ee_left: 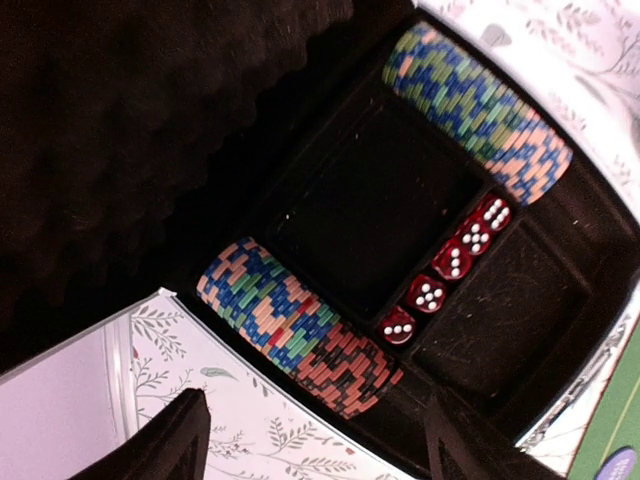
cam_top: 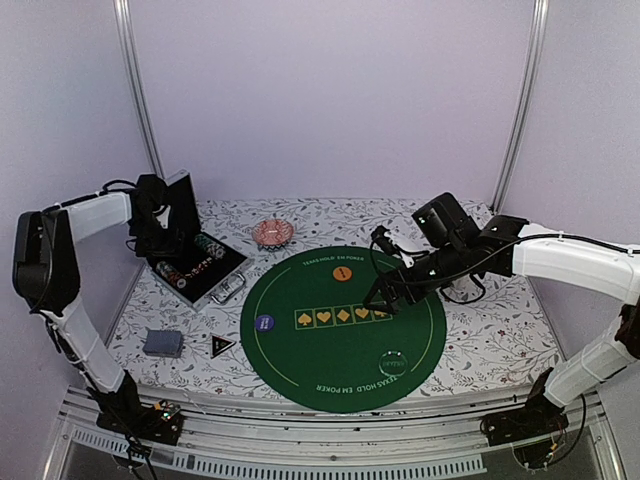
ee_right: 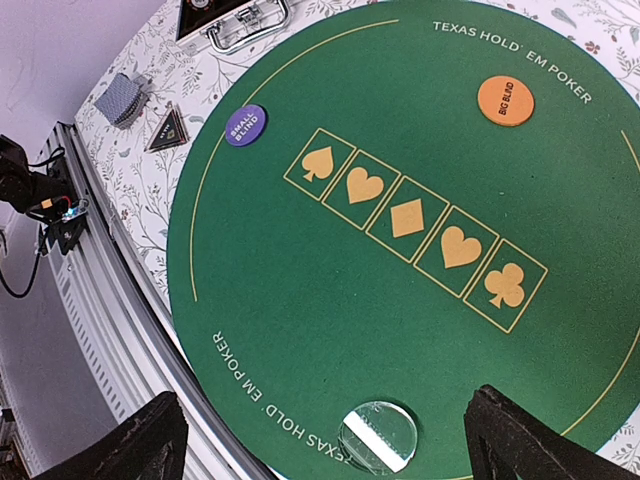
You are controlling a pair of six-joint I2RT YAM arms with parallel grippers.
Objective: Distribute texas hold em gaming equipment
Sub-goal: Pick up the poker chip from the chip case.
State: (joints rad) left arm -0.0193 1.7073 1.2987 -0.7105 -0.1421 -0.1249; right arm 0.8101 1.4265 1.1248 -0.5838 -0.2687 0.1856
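An open black case [cam_top: 196,265] at the back left holds two rows of striped poker chips [ee_left: 300,325] [ee_left: 480,110] and a line of red dice [ee_left: 445,270]. My left gripper [cam_top: 158,240] hovers over the case, open and empty [ee_left: 315,450], above the near chip row. My right gripper [cam_top: 380,297] hovers over the round green poker mat [cam_top: 300,375], open and empty [ee_right: 340,455]. On the mat lie an orange big-blind button [ee_right: 505,101], a purple small-blind button [ee_right: 245,125] and a clear disc with a white stripe [ee_right: 378,436]. A grey-blue card deck [cam_top: 163,343] lies left of the mat.
A pink patterned dish [cam_top: 272,233] sits behind the mat. A black triangular piece [cam_top: 222,345] lies beside the deck. The case lid [cam_top: 185,205] stands upright behind my left gripper. The table's front rail [ee_right: 110,330] runs close to the mat's near edge.
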